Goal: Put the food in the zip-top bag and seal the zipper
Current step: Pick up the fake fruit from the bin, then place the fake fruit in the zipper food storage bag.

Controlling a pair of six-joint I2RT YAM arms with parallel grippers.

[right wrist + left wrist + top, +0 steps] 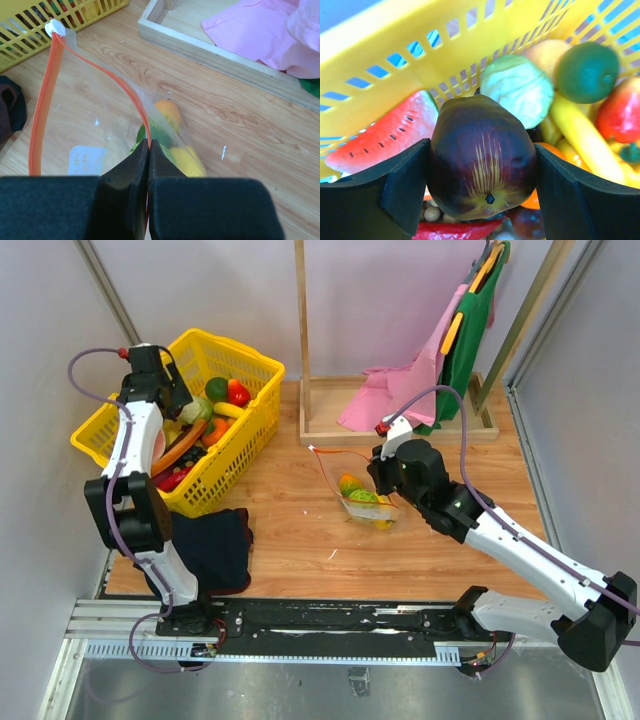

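1. Left gripper (482,186) is inside the yellow basket (395,30), near its far-left corner in the top view. Its fingers (402,187) are spread wide and pressed on both sides of a dark purple fruit (482,155), so it has a firm hold.
2. Around that fruit in the basket are a watermelon slice (385,135), a pale green piece (517,87), a round green fruit (587,70), a banana (580,132) and a red piece (620,112).
3. Right gripper (149,150) is right of the basket and clear of it. Its fingers are closed tight, pinching the zipper (42,100) at one strand.
4. Zip-top bag (85,115) is held up by its mouth just right of the basket, not touching it. The mouth gapes, with the two zipper strands apart and meeting at the white slider (55,28) on the basket side.
5. Food in the bag, at the end away from the basket: orange piece (167,111), green piece (157,135), yellow piece (187,160).
6. A white label (85,160) shows on the bag wall.
7. A dark cloth (215,545) lies at the basket's near side, touching it.
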